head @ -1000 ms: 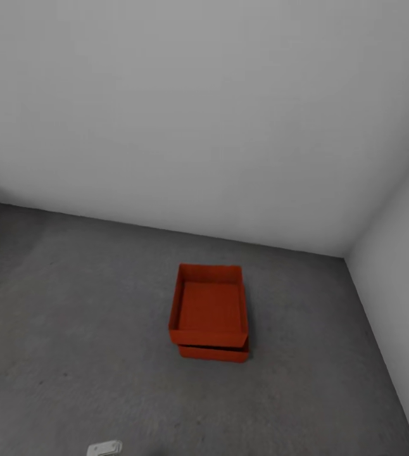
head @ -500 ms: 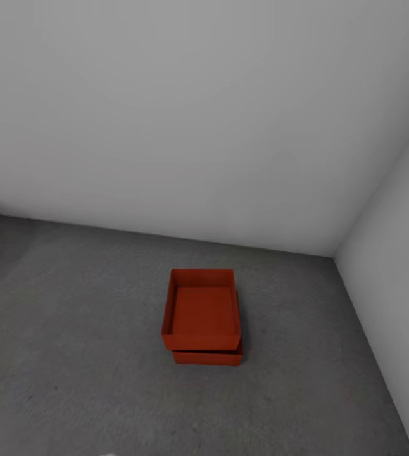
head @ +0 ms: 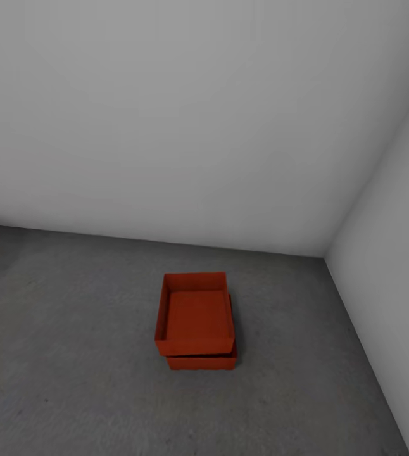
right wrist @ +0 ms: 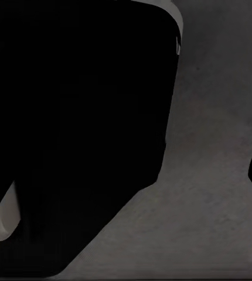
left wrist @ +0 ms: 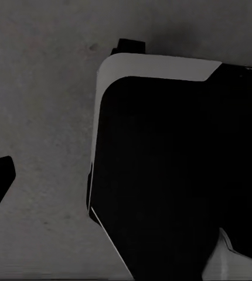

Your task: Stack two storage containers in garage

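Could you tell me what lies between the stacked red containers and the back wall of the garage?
In the head view, only bare grey concrete floor lies between the stacked containers and the back wall; nothing stands on that stretch.

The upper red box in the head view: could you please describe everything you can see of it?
The upper box is a red-orange rectangular tray with low straight walls and a flat bottom, matte like plastic, open at the top and empty. It sits upright on the lower box, shifted slightly to the left and away from the camera, so the lower one's near wall and right edge peek out. The stack stands on the grey concrete floor near a corner of the pale walls. No gripper touches it.
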{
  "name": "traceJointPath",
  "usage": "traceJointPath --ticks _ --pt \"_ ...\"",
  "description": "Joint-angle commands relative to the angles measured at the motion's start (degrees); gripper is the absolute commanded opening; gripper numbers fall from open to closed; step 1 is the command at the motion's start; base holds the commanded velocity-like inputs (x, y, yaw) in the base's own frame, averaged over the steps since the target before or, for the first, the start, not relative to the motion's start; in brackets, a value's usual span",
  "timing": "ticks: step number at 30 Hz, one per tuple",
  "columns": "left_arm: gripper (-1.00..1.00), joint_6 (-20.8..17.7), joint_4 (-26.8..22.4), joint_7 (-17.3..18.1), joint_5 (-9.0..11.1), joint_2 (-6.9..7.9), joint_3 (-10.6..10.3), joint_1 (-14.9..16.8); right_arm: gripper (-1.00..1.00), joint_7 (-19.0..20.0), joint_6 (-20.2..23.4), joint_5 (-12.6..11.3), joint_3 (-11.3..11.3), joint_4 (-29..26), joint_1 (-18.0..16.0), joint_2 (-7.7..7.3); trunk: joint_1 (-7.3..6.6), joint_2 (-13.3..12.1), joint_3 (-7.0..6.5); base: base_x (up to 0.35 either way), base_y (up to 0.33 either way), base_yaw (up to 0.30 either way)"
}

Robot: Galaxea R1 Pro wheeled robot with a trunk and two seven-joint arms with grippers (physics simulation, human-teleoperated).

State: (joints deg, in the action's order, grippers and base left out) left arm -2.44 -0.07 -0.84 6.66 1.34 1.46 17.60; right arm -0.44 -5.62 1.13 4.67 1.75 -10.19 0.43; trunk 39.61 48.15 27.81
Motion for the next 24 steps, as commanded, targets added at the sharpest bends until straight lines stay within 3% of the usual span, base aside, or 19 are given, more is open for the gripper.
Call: traceJointPath --ticks 1,7,9,24 --pt "1.00 -0.2 0.0 0.0 0.5 0.01 0.1 -0.1 1.00 0.0 -0.5 0.1 0.4 0.2 0.1 -0.08 0.01 0.0 -0.05 0.000 0.000 -0.110" --pt "1.00 0.1 0.0 0.4 0.6 0.20 0.1 -1.4 1.00 -0.1 -1.7 0.1 0.4 0.2 0.8 -0.63 0.01 0.0 -0.58 0.000 0.000 -0.110" --pt "1.00 3.2 0.0 0.4 0.6 0.32 0.1 -3.0 1.00 -0.1 -2.0 0.1 0.4 0.2 0.9 -0.83 0.01 0.0 -0.76 0.000 0.000 -0.110" --pt "1.00 3.7 0.0 0.3 0.6 0.10 0.1 -3.5 1.00 0.0 -4.0 0.1 0.4 0.2 2.5 -0.86 0.01 0.0 -2.09 0.000 0.000 -0.110"
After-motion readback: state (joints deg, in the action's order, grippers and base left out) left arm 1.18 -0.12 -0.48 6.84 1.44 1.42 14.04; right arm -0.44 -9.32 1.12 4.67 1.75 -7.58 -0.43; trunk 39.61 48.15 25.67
